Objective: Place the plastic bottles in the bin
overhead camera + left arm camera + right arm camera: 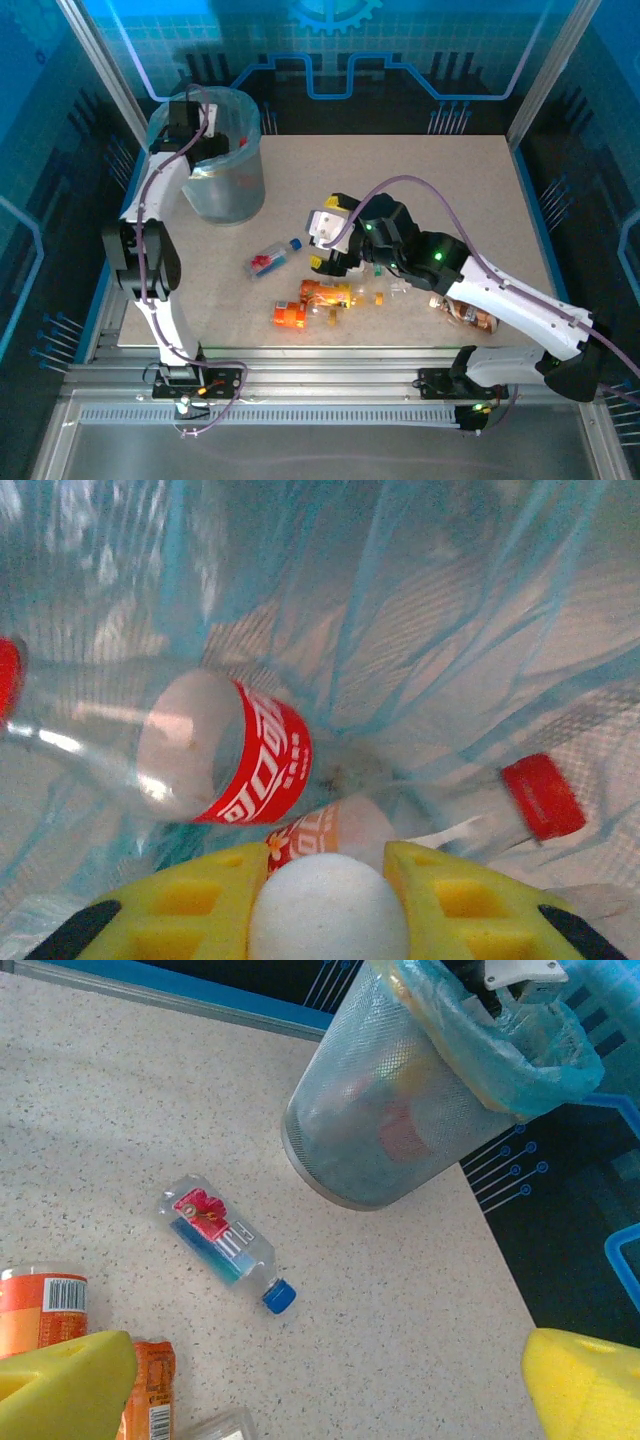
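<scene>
Spread wide above the table [420, 1290], my right claw [325, 1390] faces the blue-capped bottle [222, 1245] at eight o'clock in its wrist view, lying ten-to-four with the cap nearer, while my left claw [328, 865], inside the bin [225, 190], clamps a pale bottle [328, 920].

The bin [222, 190] sits at the far left of the table [450, 190]. My left gripper [326, 875] is down inside it, clamped on a held bottle [328, 920]. Below it, on the bin floor, lie a left bottle [220, 750] and a right bottle [480, 810]. My right gripper [327, 232] hangs over mid-table. A lone bottle [272, 258] lies between it and the bin. Two front bottles [325, 293] lie nearer the front edge, and a side bottle [465, 315] lies below my right forearm.
</scene>
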`<state>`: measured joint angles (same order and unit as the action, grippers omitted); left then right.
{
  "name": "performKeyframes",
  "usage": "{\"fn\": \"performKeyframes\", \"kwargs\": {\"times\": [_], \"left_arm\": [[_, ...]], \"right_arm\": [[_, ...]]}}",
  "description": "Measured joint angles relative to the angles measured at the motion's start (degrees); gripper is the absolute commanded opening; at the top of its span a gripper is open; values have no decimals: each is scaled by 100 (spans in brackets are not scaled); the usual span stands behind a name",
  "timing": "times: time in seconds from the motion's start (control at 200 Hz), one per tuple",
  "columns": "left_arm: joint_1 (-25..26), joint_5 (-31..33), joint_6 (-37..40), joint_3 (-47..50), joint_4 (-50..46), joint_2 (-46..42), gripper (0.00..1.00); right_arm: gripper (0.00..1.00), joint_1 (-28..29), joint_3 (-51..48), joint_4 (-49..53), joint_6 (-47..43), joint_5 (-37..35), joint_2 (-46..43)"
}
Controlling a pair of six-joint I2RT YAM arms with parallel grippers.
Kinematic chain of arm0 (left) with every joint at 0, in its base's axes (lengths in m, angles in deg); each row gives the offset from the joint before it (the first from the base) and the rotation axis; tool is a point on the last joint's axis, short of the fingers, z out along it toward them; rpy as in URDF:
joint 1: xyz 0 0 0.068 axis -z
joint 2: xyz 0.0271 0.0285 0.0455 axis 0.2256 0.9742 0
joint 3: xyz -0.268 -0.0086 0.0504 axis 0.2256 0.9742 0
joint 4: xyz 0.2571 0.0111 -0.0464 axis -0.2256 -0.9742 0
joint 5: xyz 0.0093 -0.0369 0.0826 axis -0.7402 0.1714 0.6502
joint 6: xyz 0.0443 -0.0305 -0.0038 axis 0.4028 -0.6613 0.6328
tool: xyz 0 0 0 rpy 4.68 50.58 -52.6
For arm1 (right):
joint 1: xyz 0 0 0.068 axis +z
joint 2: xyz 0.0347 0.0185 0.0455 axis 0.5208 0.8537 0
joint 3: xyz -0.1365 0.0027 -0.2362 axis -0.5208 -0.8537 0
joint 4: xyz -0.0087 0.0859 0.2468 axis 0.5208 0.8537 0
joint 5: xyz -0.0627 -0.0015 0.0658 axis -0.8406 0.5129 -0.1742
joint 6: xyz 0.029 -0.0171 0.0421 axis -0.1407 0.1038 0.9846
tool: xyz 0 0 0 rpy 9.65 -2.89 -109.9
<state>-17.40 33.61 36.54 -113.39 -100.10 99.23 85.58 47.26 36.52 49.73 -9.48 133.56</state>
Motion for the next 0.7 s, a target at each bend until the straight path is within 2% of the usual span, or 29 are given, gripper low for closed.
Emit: {"fn": "performKeyframes", "kwargs": {"times": [0.04, 0.15, 0.185, 0.28, 0.32, 0.45, 0.575, 0.7], "left_arm": [[-37, -46, -4, 24, -2, 17, 0], [-90, -157, -28, 24, -2, 20, 13], [-98, -184, -50, 24, 0, 20, 24], [-125, -251, -125, 9, -31, 20, 67], [-136, -286, -160, -17, -66, 20, 75], [-151, -354, -291, -310, -219, -22, 90], [-149, -444, -409, -378, -216, -472, 91], [-149, -560, -483, -380, -133, -1233, 90]], "right_arm": [[100, -2, 0, 15, 0, -2, 0], [100, -11, 0, 42, 11, -2, 0], [100, -15, 0, 59, 22, -4, 0], [100, -22, 0, 103, 50, -9, 0], [100, -22, 0, 122, 66, -13, 0], [100, -22, 2, 153, 107, -46, 0], [100, -31, 2, 131, 317, -197, -31], [100, -330, 98, 170, 1021, -251, -170]]}}
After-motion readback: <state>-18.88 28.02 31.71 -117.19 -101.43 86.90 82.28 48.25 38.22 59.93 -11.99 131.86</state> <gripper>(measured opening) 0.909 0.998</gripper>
